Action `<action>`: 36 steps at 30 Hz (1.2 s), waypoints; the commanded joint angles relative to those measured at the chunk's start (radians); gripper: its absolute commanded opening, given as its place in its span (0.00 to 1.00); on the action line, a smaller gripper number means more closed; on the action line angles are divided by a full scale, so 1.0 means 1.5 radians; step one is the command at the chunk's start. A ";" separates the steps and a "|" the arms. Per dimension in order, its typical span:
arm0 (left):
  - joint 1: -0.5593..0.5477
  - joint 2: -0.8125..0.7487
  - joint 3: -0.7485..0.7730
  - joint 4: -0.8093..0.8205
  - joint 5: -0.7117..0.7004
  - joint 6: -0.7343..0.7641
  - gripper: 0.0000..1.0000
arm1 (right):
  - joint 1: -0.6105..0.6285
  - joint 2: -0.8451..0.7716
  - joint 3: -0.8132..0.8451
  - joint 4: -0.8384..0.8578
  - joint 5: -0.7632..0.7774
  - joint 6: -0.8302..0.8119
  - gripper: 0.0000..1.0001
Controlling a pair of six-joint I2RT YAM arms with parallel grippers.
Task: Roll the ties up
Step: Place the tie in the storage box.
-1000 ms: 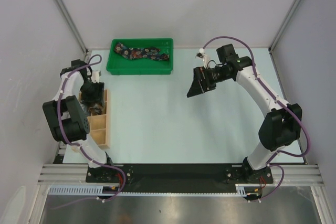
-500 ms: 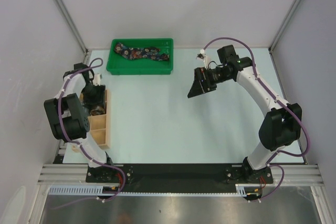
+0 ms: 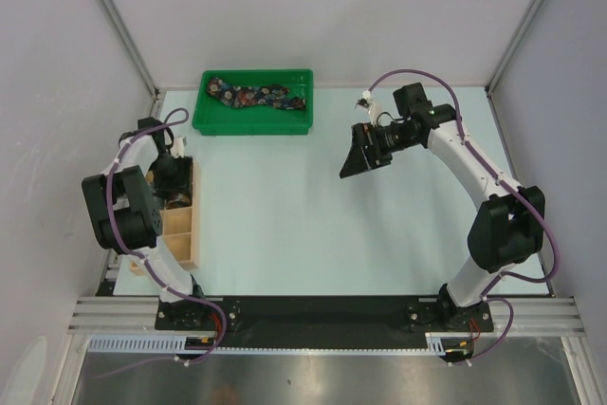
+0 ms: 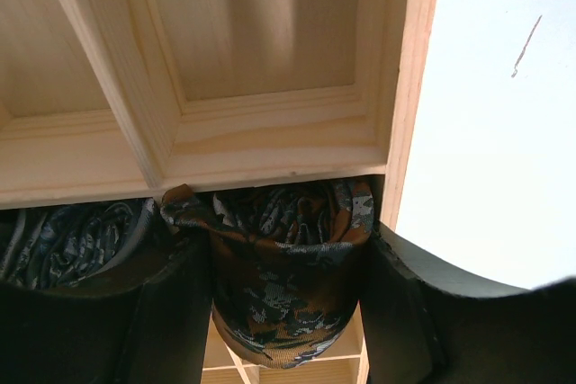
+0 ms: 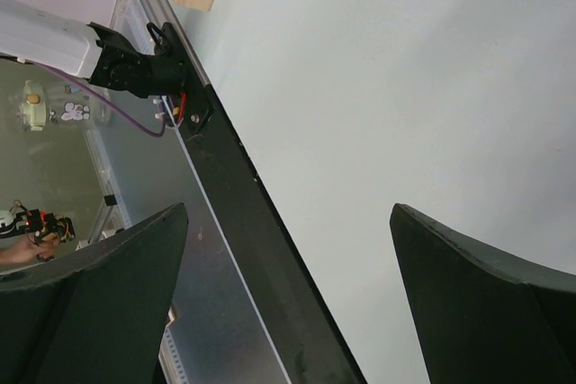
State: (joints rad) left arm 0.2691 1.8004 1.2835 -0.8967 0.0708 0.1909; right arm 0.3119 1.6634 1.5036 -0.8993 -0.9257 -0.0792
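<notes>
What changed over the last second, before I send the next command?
The left gripper lowered slightly over the wooden box, still clamped on the rolled rust-brown tie. Unchanged: the right gripper hangs open above the table, and the navy tie lies in the green tray.

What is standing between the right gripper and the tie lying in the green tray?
Nothing visible. Bare table lies between the open right gripper and the green tray. Only the tray's near wall stands before the tie, which lies uncovered inside.
</notes>
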 commanded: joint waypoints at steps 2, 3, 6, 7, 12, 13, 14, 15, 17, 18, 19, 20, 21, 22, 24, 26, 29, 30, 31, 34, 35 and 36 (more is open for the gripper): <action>-0.002 -0.015 0.000 0.005 -0.023 -0.010 0.48 | -0.004 -0.001 0.002 0.006 -0.019 0.004 1.00; -0.003 -0.019 -0.001 0.004 -0.024 -0.009 0.49 | -0.004 -0.001 0.001 0.006 -0.019 0.004 1.00; -0.003 -0.027 0.002 0.004 -0.026 -0.009 0.60 | -0.004 -0.001 0.000 0.006 -0.020 0.004 1.00; -0.003 -0.026 0.004 0.003 -0.026 -0.008 0.62 | -0.004 -0.001 0.001 0.006 -0.020 0.003 1.00; -0.003 -0.029 0.018 -0.005 -0.026 -0.010 0.72 | -0.004 0.001 0.004 0.007 -0.020 0.005 1.00; -0.003 -0.032 0.019 -0.006 -0.025 -0.010 0.73 | -0.004 0.000 0.004 0.007 -0.021 0.005 1.00; -0.003 -0.032 0.019 -0.008 -0.023 -0.009 0.73 | -0.004 0.001 0.004 0.007 -0.022 0.005 1.00; -0.003 -0.034 0.023 -0.008 -0.022 -0.009 0.73 | -0.004 0.001 0.003 0.007 -0.022 0.005 1.00; -0.003 -0.037 0.024 -0.012 -0.021 -0.008 0.74 | -0.004 0.002 0.004 0.006 -0.023 0.005 1.00; -0.003 -0.039 0.028 -0.014 -0.019 -0.008 0.74 | -0.004 0.001 0.003 0.007 -0.023 0.005 1.00; -0.003 -0.041 0.030 -0.015 -0.017 -0.007 0.74 | -0.004 0.002 0.004 0.008 -0.024 0.005 1.00; -0.003 -0.043 0.032 -0.018 -0.012 -0.006 0.74 | -0.004 0.002 0.004 0.008 -0.024 0.005 1.00; -0.004 -0.045 0.035 -0.019 -0.012 -0.007 0.75 | -0.004 0.003 0.003 0.009 -0.025 0.006 1.00; -0.004 -0.046 0.037 -0.021 -0.012 -0.008 0.75 | -0.003 0.002 0.004 0.008 -0.026 0.006 1.00; -0.005 -0.046 0.040 -0.023 -0.010 -0.007 0.75 | -0.002 0.005 0.005 0.009 -0.027 0.008 1.00; -0.005 -0.045 0.040 -0.027 -0.012 -0.007 0.75 | -0.002 0.005 0.004 0.010 -0.027 0.008 1.00; -0.006 -0.047 0.040 -0.026 -0.011 -0.006 0.76 | -0.003 0.004 0.004 0.012 -0.027 0.008 1.00; -0.006 -0.048 0.040 -0.027 -0.008 -0.006 0.76 | -0.003 0.003 0.003 0.011 -0.026 0.007 1.00; -0.006 -0.050 0.041 -0.028 -0.007 -0.006 0.77 | -0.003 0.001 0.004 0.009 -0.025 0.007 1.00; -0.006 -0.057 0.043 -0.031 -0.005 -0.006 0.77 | -0.003 0.001 0.004 0.010 -0.027 0.008 1.00; -0.006 -0.059 0.043 -0.031 -0.005 -0.005 0.77 | -0.002 0.002 0.003 0.011 -0.027 0.007 1.00; -0.006 -0.060 0.044 -0.032 -0.005 -0.005 0.77 | -0.002 0.002 0.003 0.012 -0.028 0.007 1.00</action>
State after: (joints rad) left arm 0.2676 1.7664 1.3064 -0.9348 0.0471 0.1764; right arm 0.3099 1.6665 1.5028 -0.8989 -0.9413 -0.0780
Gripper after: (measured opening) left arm 0.740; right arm 0.995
